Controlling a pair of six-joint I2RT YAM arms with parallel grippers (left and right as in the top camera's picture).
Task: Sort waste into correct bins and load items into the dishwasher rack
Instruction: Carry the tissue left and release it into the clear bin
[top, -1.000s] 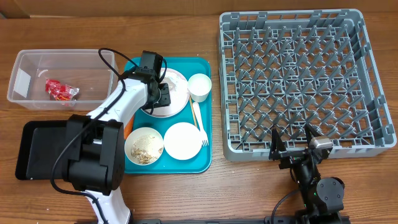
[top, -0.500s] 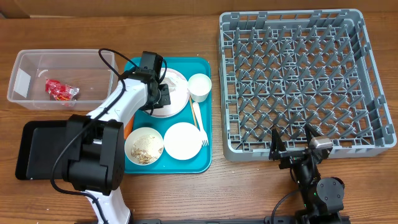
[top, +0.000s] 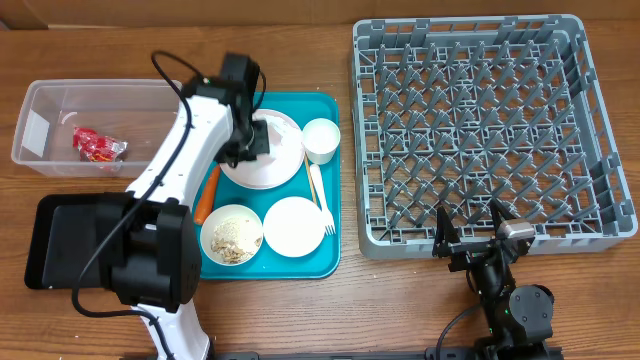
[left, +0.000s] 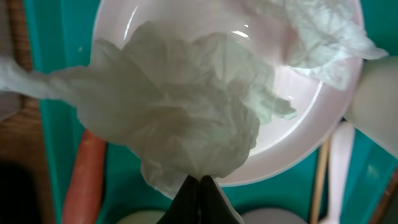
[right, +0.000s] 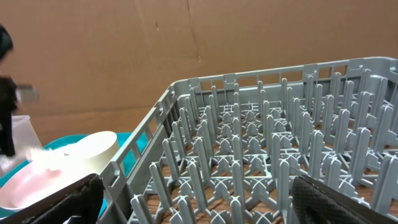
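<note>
Wooden tabletop, overhead: left gripper (top: 250, 140) hangs over the plate (top: 285, 165) on the teal tray (top: 325, 100). Left wrist: jaws clenched on a crumpled napkin (left: 180, 106) by one thin fold — it could slip free short of the clear tub (top: 100, 88). Right wrist: right gripper (right: 196, 186) spread, empty, beside the rack (right: 261, 149).

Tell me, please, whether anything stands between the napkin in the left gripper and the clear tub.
Nothing visible does. The left gripper is shut on the crumpled napkin above the plate, and the way to the clear tub crosses only the teal tray edge and open table. The tub is open-topped, with one red wrapper inside.
</note>
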